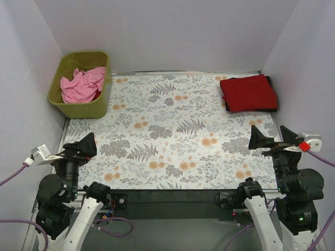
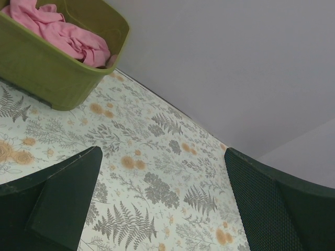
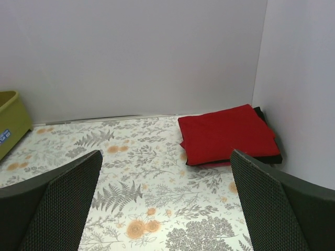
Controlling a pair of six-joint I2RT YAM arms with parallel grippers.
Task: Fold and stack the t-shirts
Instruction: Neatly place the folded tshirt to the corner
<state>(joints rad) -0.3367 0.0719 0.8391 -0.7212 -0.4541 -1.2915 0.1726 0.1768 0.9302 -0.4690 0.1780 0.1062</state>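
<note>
A folded dark red t-shirt (image 1: 248, 92) lies at the far right corner of the table on top of a black t-shirt (image 1: 270, 82), whose edge shows beneath it; both show in the right wrist view, the red one (image 3: 227, 133) above the black one (image 3: 264, 158). A crumpled light pink t-shirt (image 1: 81, 84) lies in the olive-green bin (image 1: 79, 109); it also shows in the left wrist view (image 2: 65, 32). My left gripper (image 1: 84, 146) is open and empty at the near left edge. My right gripper (image 1: 264, 140) is open and empty at the near right edge.
The floral table cloth (image 1: 172, 130) covers the table. White walls stand close on the left, back and right. The bin (image 2: 47, 73) sits at the far left corner. Arm bases and cables lie along the near edge.
</note>
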